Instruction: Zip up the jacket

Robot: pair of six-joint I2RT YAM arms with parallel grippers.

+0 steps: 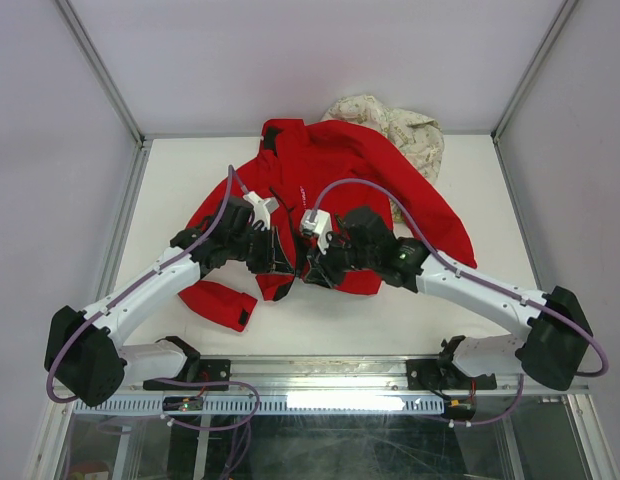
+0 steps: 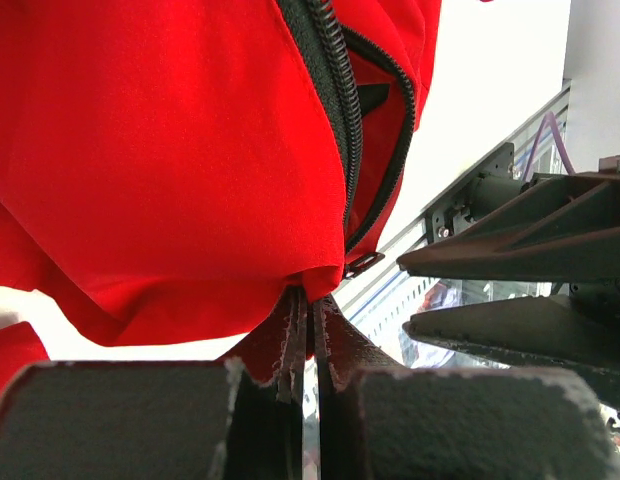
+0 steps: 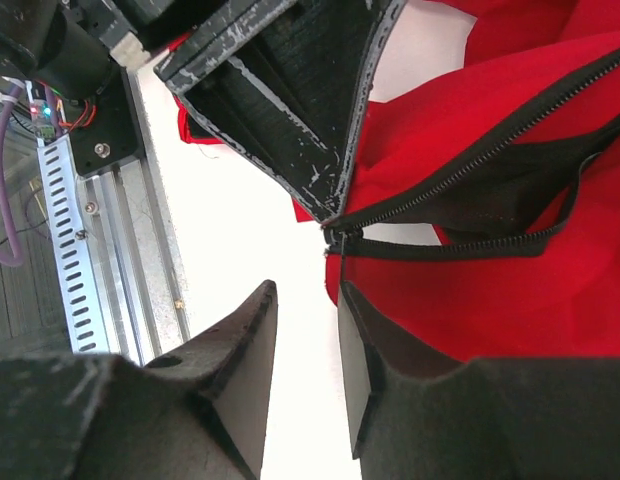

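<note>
The red jacket (image 1: pixel 330 170) lies spread on the white table, its front open with the dark zipper (image 2: pixel 342 120) running down to the bottom hem. My left gripper (image 1: pixel 280 257) is shut on the hem's bottom corner beside the zipper end; in the left wrist view (image 2: pixel 308 300) red cloth is pinched between the fingertips. My right gripper (image 1: pixel 315 266) faces it closely. In the right wrist view it (image 3: pixel 306 300) is open and empty, just below the zipper slider (image 3: pixel 335 240) where the two zipper rows meet. The left gripper's fingers (image 3: pixel 290 110) touch that spot from above.
A cream floral garment (image 1: pixel 400 125) lies behind the jacket at the back right. A jacket sleeve with a black cuff tab (image 1: pixel 225 303) lies front left. The metal rail (image 1: pixel 320 385) runs along the table's near edge. Booth walls surround the table.
</note>
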